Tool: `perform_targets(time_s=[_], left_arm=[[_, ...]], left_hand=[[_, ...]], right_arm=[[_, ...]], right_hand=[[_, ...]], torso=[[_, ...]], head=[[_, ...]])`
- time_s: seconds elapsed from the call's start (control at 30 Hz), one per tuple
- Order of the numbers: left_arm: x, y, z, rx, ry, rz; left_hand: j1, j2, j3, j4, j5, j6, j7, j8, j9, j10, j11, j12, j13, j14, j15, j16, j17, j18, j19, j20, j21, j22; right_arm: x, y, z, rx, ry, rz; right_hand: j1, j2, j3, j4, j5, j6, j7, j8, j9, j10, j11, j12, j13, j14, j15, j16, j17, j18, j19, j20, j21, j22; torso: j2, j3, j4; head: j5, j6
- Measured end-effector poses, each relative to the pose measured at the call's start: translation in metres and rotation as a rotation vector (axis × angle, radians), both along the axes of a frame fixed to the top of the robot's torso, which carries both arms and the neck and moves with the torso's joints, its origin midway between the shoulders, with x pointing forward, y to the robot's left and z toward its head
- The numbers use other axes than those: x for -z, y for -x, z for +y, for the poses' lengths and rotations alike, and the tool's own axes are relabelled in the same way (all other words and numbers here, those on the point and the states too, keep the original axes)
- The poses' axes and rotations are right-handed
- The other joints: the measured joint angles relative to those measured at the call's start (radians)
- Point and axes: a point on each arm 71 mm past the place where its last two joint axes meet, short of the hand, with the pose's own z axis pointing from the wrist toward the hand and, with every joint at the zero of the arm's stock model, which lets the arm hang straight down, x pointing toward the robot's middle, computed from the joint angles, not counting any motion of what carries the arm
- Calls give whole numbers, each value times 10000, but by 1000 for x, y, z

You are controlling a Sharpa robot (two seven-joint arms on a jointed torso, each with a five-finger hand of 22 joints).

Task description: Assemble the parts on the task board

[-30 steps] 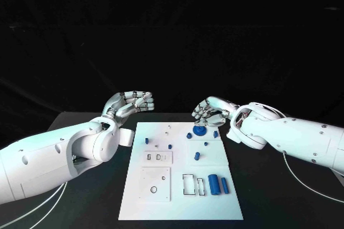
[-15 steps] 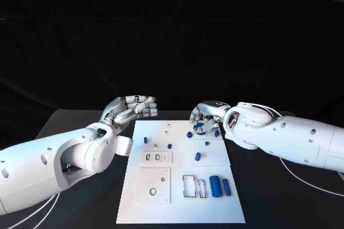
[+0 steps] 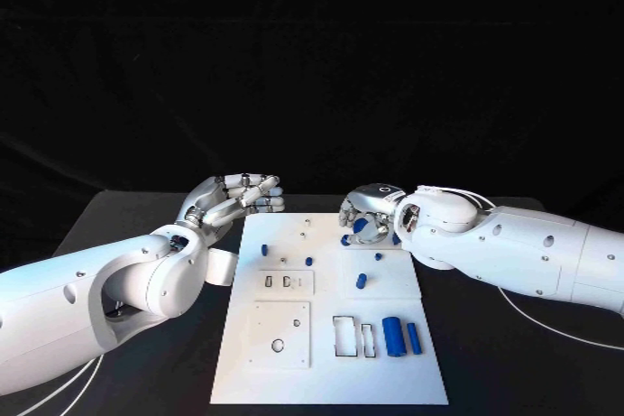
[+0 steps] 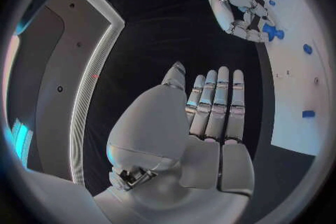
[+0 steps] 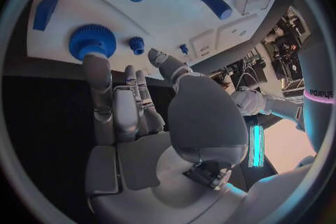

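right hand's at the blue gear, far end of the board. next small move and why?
Probably close the fingers on the gear. The right hand hangs over it at the task board's far end, a fingertip at its rim, nothing gripped yet. The left hand waits beside the board, holding nothing.

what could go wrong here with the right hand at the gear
The right hand reaches the blue gear at the board's far edge with only fingertips touching, so it may slip or get nudged off. The small peg beside it could be bumped.
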Motion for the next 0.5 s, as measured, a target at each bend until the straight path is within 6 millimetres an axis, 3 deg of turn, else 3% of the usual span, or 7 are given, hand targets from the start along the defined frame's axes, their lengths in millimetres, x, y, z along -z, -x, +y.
perform_targets(time_s=[0.3,0.37,0.5], left_arm=[[0,0,0,16,27,61],[0,0,0,22,31,76],[1,0,0,31,37,120]], left_hand=[[0,0,-28,28,0,-1,1,-34,-13,0,0,0,0,0,0,-18,9,-4,37,36,-40,-23],[0,0,-28,29,0,-1,1,-51,-13,0,0,0,0,0,0,-18,9,-6,36,36,-40,-23],[0,0,-70,70,0,-1,1,-51,-13,0,0,-54,-1,0,0,-34,9,-10,36,36,-40,-28]], right_arm=[[5,-3,2,64,238,47],[7,-4,2,81,272,70],[9,-4,2,100,322,112]], right_hand=[[0,0,75,74,40,15,15,-39,77,0,0,0,20,-1,0,482,442,1,16,16,703,842],[0,0,113,106,112,59,-28,-39,104,0,0,0,20,-1,1,590,531,-156,-6,37,845,992],[45,45,370,110,165,182,-80,-39,182,70,-16,1,56,-1,1,807,717,-156,16,87,1161,1364]], torso=[[91,-22,29],[108,-26,35],[141,-28,43]], head=[[-12,-12],[-12,-12],[-12,2]])
